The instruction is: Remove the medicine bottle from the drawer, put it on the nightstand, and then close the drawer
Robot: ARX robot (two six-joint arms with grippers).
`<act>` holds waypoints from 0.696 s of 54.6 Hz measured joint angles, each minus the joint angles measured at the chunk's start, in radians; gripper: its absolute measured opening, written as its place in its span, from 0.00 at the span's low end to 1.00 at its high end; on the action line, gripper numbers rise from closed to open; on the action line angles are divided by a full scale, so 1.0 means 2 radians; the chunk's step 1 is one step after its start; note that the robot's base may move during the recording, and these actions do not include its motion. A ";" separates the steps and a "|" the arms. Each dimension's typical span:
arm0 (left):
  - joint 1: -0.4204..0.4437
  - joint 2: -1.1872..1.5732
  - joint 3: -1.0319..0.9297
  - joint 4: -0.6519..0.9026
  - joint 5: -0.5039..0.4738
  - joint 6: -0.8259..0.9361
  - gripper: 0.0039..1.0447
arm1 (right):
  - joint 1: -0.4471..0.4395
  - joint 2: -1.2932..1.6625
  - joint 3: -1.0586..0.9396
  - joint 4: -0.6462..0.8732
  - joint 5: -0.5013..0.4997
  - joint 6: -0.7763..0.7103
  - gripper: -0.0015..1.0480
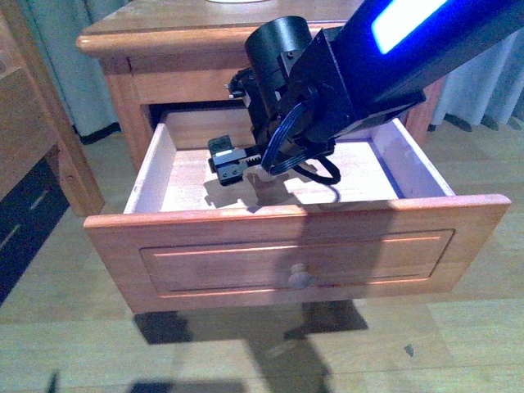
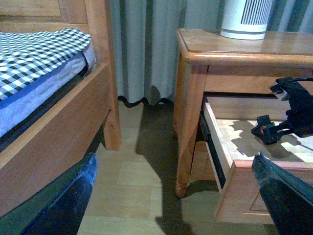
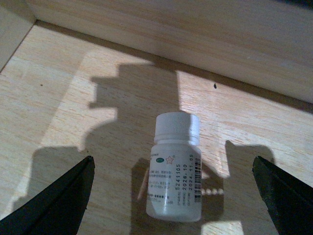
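The drawer point(image 1: 295, 254) stands pulled well out toward the robot, its round knob point(image 1: 300, 278) nearest of all. Just behind that front panel, the right arm reaches down into the pale wooden inside.

The right claw point(image 3: 172, 164) is spread wide and holds nothing. Its two dark fingers point(image 3: 58, 205) sit far out to either side in the right wrist view. The medicine bottle point(image 3: 175, 171) is on the drawer floor, in the gap between those fingers and a little ahead of them, touching neither. It appears to lie on its side, cap pointing away, so its long axis would run flat along the floor, square to the line along which the fingers close. My judgement is that a short advance would bring it fully between the fingers.

The left claw point(image 2: 173, 164) is also wide and empty. It is out beside the nightstand point(image 1: 123, 98), well apart from the bottle, so the right arm is plainly the nearer one.

In the front view the arm and its blue cable cover most of the bottle, and I cannot pick it out surely there. Both wrist views cut off the claws' fingers at the frame edge. Farther back, a white ribbed appliance point(image 2: 244, 19) sits on the nightstand's top, cropped above, with curtains point(image 2: 146, 49) behind
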 joint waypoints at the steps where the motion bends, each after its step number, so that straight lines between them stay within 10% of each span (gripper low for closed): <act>1: 0.000 0.000 0.000 0.000 0.000 0.000 0.94 | 0.000 0.002 0.002 -0.001 0.000 0.001 0.93; 12: 0.000 0.000 0.000 0.000 0.000 0.000 0.94 | 0.003 0.032 0.027 -0.010 0.002 0.016 0.93; 38: 0.000 0.000 0.000 0.000 0.000 0.000 0.94 | 0.004 0.010 -0.031 0.038 -0.018 0.026 0.30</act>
